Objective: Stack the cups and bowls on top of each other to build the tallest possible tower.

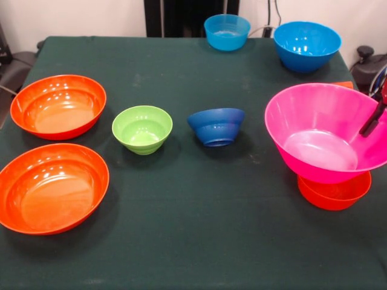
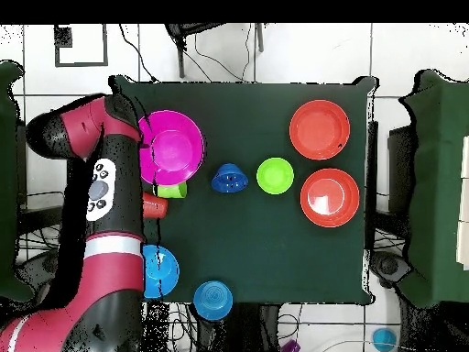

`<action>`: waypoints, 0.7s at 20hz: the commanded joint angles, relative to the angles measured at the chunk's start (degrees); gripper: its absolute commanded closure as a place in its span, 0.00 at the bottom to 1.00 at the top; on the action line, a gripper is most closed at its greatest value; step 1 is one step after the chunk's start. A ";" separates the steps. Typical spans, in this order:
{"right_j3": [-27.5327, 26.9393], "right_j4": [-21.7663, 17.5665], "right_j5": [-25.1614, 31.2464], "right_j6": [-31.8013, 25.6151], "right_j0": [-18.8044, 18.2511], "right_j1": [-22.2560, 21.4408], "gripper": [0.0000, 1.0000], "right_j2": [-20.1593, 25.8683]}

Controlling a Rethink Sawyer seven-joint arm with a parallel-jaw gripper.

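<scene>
We see the gripper [image 1: 376,115] only as dark tips at the right edge of the front view, touching or pinching the rim of the big pink bowl [image 1: 323,130]; we cannot tell whether it is clamped on that rim or merely beside it. The pink bowl sits tilted, its low side resting in a smaller orange bowl [image 1: 335,193] beneath, its mouth tipped toward the table's middle. That pair is the only stack so far.

In the overhead view the arm [image 2: 105,183] lies along the table's left edge, covering the pink bowl's left rim [image 2: 174,147]. So the bowl lies directly at the hand, and the coming move, in our judgement, turns on that rim contact: levelling or lifting the bowl from its raised side.

Just below the pink bowl in the overhead view, an orange cup [image 2: 156,204] and a lime green cup [image 2: 174,191] lie close against the arm, likely to be knocked. Further along sit 2 sky blue bowls [image 1: 227,31] [image 1: 306,45]. Toward the middle stand a small dark blue bowl [image 1: 216,127], tipped on its side, and a small lime green bowl [image 1: 142,128]; 2 wide orange bowls [image 1: 58,106] [image 1: 51,187] rest close together on the far side.
</scene>
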 commanded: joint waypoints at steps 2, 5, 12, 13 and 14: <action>-0.33 1.17 -4.28 13.62 1.00 4.11 0.00 2.33; 0.72 1.54 -5.15 13.73 1.04 3.79 0.00 2.12; 0.29 2.80 -6.75 14.41 1.40 5.19 0.00 1.24; 0.19 3.05 -6.76 14.41 1.48 5.33 0.00 1.06; 0.03 3.29 -6.65 14.34 1.48 5.43 0.00 0.94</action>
